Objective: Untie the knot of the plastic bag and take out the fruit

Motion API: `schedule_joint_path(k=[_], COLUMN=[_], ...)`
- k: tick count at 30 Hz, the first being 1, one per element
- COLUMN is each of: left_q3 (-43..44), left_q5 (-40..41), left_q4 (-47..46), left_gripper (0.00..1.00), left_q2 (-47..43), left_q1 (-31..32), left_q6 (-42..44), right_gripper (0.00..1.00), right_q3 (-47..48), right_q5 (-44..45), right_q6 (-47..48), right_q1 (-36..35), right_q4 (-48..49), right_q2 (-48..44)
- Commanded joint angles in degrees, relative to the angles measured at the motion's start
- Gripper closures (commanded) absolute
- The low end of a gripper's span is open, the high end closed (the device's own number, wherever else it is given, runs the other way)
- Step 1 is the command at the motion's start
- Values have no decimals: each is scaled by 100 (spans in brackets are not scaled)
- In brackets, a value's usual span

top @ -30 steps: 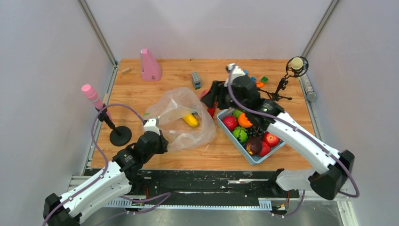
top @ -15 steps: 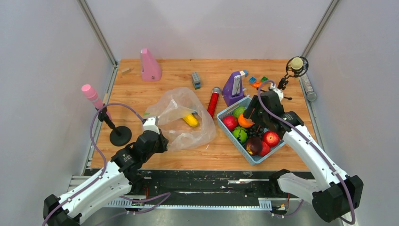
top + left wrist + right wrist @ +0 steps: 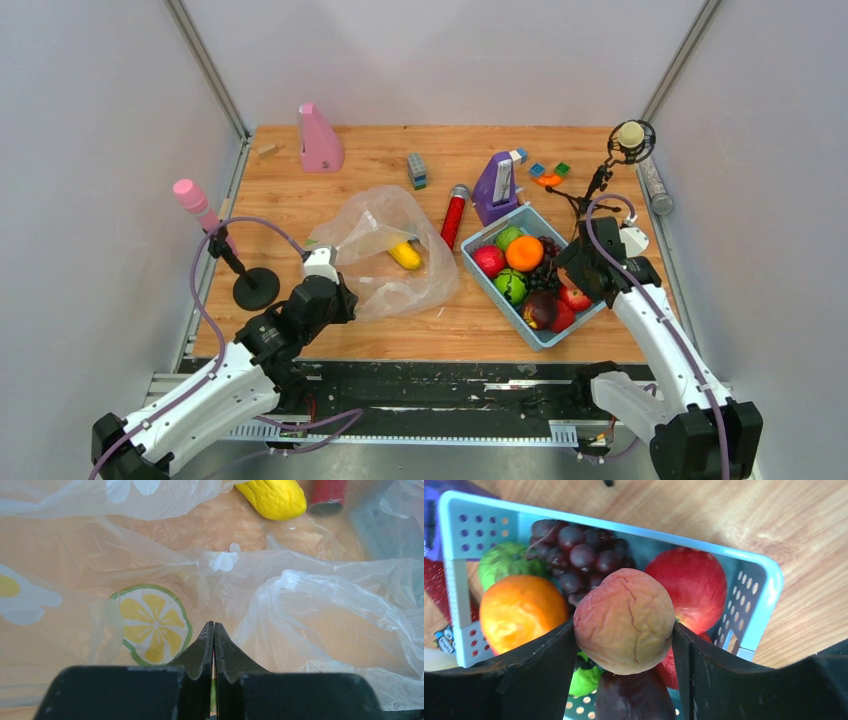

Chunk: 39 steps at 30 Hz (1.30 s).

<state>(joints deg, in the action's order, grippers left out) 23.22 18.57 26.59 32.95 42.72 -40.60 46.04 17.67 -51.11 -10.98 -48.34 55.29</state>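
while the left gripper (image 3: pixel 214 626) sits by the near edge of the table (image 3: pixel 300 195), jaws pressed together at the near-left rim of the plastic bag (image 3: pixel 385 215), the right gripper (image 3: pixel 623 626) clamps a peach-coloured round fruit (image 3: pixel 624 615) above the blue tray (image 3: pixel 768 582) toward the right edge. farther in, a yellow banana (image 3: pixel 405 255) lies inside the bag.

The bag (image 3: pixel 390 250) lies left of the table's (image 3: pixel 370 150) middle, with the banana (image 3: pixel 405 255) in it. The tray (image 3: pixel 541 343) sits to its right, nearer the right edge. A red tube (image 3: pixel 454 215) lies between them, and a metronome (image 3: pixel 497 185) stands just behind the tray. Over the tray's grapes (image 3: pixel 574 550) hangs the peach (image 3: pixel 624 615), in the right gripper (image 3: pixel 623 630).
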Motion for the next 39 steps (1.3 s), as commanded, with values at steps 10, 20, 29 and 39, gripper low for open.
schedule_joint_path(k=[10, 20, 29, 39], left_q3=[293, 575, 999, 1158], left_q5=[64, 132, 241, -158], left_q4=[-62, 18, 39, -599], left_gripper=[90, 68, 60, 53], left_q2=[5, 14, 46, 485], left_q1=[8, 8, 8, -44], left_q6=[103, 213, 459, 569], right_gripper=[9, 0, 0, 0], right_q3=[-245, 584, 1550, 2310], right_q5=[69, -55, -1603, -2117], right_q6=[-369, 14, 1479, 1976], right_q1=[272, 267, -39, -2722], right_q4=[26, -627, -229, 1487], right_q2=[308, 143, 13, 1117])
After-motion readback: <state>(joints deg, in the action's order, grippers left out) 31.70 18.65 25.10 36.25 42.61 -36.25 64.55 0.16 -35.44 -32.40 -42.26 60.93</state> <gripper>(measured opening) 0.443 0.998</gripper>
